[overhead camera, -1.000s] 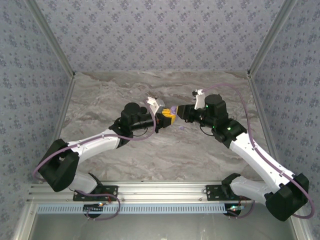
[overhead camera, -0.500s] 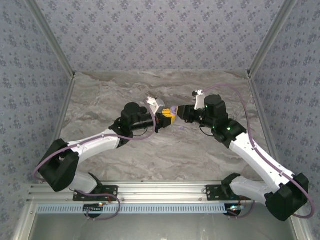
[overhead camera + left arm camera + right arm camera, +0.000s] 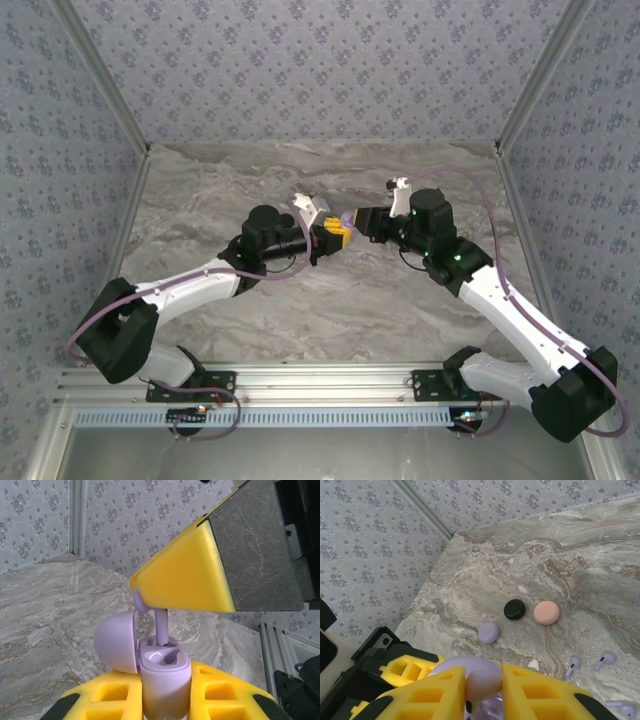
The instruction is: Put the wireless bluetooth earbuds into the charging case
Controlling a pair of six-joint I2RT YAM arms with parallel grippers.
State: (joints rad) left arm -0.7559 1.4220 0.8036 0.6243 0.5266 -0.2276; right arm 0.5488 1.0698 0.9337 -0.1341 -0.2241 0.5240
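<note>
Earbud (image 3: 161,625), lilac, was pinched between the yellow pads of the right gripper (image 3: 482,690), stem pointing down into one socket of the lilac charging case (image 3: 164,680). The left gripper (image 3: 165,695) was pressed against the sides of that case and held it upright, its lid (image 3: 117,642) swung open toward 9 o'clock in the left wrist view. From above, the two grippers met over the middle of the marble worktop (image 3: 600,565), the left arm coming in from 8 o'clock and the right from 4 o'clock.

In the right wrist view, a black round case (image 3: 514,609) and a pink round case (image 3: 546,612) lay just beside each other at 12 o'clock of the fingers, with a lilac round case (image 3: 489,632) near them. Three loose lilac earbuds (image 3: 572,665) lay at 3 o'clock. A metal frame post (image 3: 422,510) marked the worktop's far corner, well apart from the grippers. From above, broad marble lay between them and the near rail.
</note>
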